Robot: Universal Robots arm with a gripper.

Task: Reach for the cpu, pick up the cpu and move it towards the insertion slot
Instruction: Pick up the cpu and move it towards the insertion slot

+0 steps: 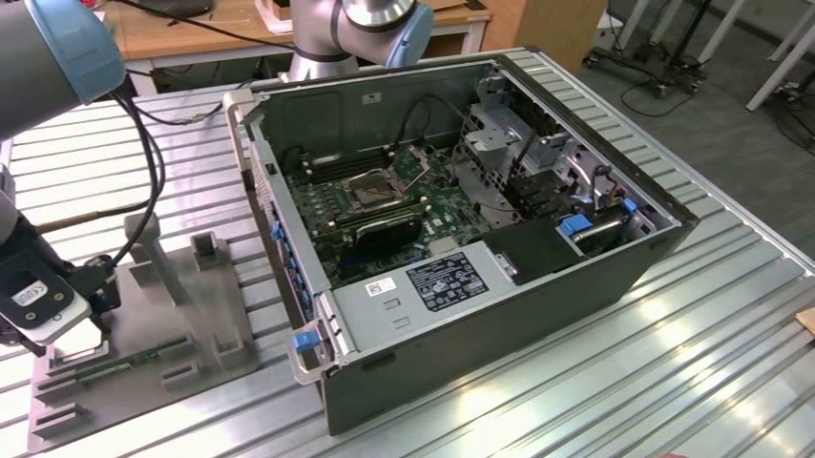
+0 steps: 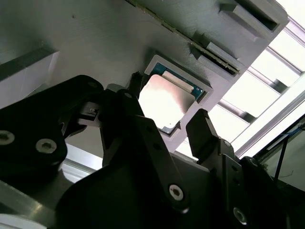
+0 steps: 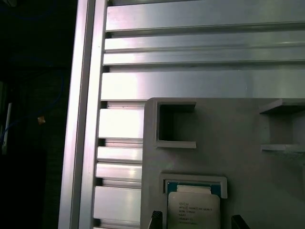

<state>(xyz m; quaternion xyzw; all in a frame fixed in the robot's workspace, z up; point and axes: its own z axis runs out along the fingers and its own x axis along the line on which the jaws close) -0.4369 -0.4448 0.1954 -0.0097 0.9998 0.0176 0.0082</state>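
While the pincer hangs spread above the grey fixture plate, the cpu lies flat in a shallow square recess directly between its two black fingers (one to each side, neither clearly pressing on the chip). In both wrist views the pale metal face is uppermost. The jaws are released, holding nothing. Well apart from the pincer, toward the exterior view's right, the insertion slot sits on the green board inside the open computer case, on the slatted metal table.
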